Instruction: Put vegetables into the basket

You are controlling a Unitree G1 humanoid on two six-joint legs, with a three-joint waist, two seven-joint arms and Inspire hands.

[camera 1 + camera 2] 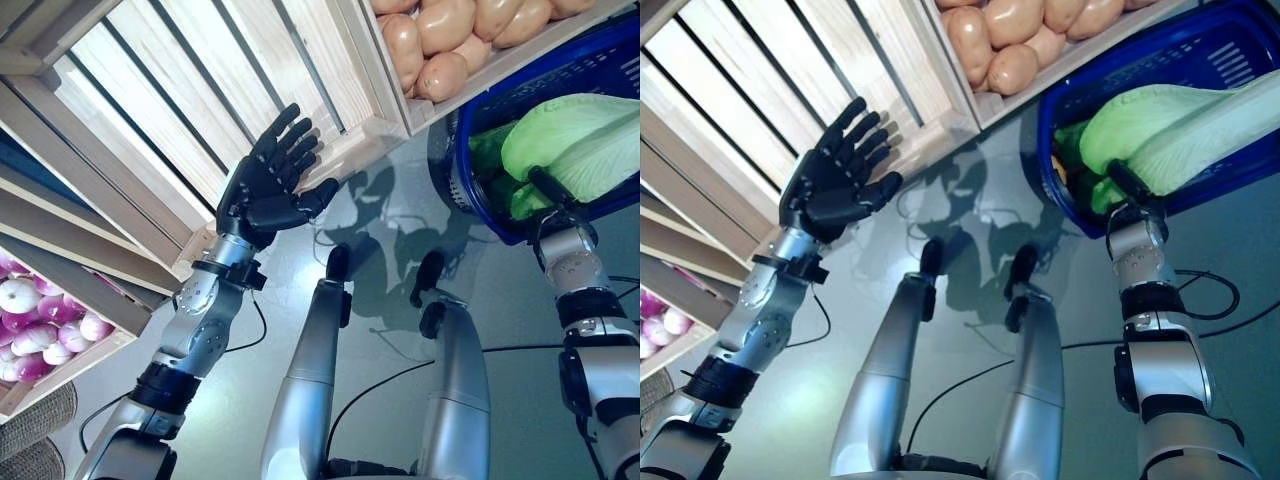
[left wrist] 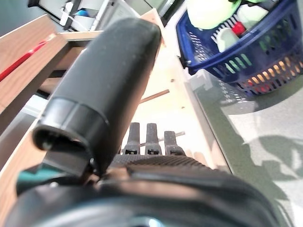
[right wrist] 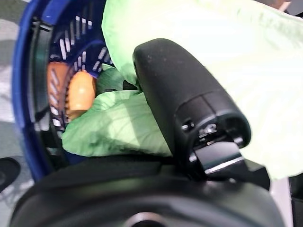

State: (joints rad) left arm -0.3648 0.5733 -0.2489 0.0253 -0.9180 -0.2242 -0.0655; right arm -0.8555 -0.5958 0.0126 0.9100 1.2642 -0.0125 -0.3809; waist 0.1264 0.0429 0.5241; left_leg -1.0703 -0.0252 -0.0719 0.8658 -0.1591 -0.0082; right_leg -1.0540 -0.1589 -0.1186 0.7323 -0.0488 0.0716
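Observation:
The blue plastic basket stands on the floor next to the wooden stand. My right hand reaches over its rim, shut on a pale green cabbage. Its thumb lies across the leaves and its fingers are hidden under them. The cabbage sits partly above the basket's rim. An orange vegetable and more green leaves lie lower in the basket. My left hand is open and empty, raised with straight fingers in front of the stand's wooden slats, well left of the basket.
The wooden stand with slatted crates fills the far side and the left. One crate's corner juts out between my left hand and the basket. Grey floor lies between the stand and me.

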